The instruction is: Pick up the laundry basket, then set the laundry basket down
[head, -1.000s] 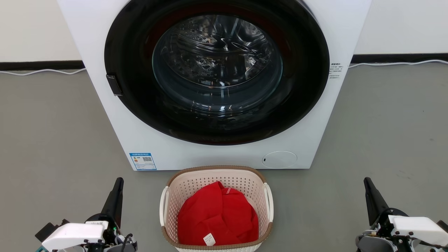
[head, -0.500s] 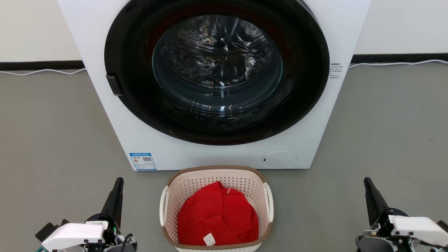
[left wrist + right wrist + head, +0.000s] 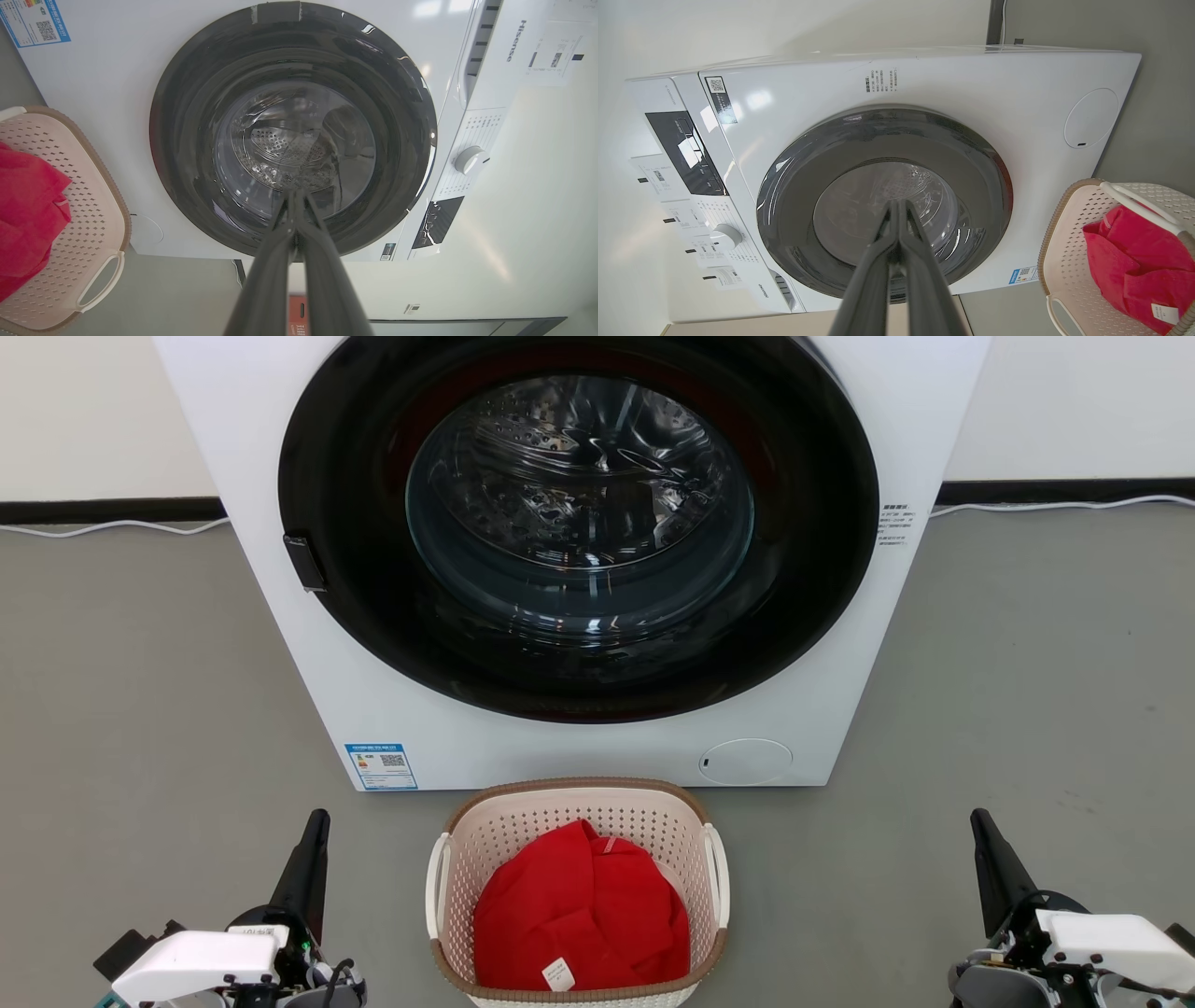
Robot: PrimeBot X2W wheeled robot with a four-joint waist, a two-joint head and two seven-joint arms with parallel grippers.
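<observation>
Head view puts the laundry basket (image 3: 644, 826) on the grey floor (image 3: 140, 709), just in front of the white washing machine (image 3: 840, 709) and between the two pincers, apart from both. It is a small rounded-rectangular tub of cream plastic. Its walls are pierced with rows of small holes, a brown woven-look band runs round the rim, and a white loop handle sits on each side. A crumpled red garment (image 3: 579, 915) fills most of the inside, with a small white tag (image 3: 558, 973) near its front edge, print too small to read. The machine has a wide glossy black door ring around a round glass window (image 3: 579, 504), through which a perforated metal drum shows. A blue label with a QR code (image 3: 380, 765) sits low on the front panel, and a round flap (image 3: 745, 761) sits at the opposite lower corner. In the left wrist view the word "Hisense" (image 3: 515, 41) reads along the top panel, near a white dial (image 3: 471, 159). The left pincer (image 3: 316, 826) and the right pincer (image 3: 980, 823) each have their two long dark fingers pressed together, gripping nothing.
</observation>
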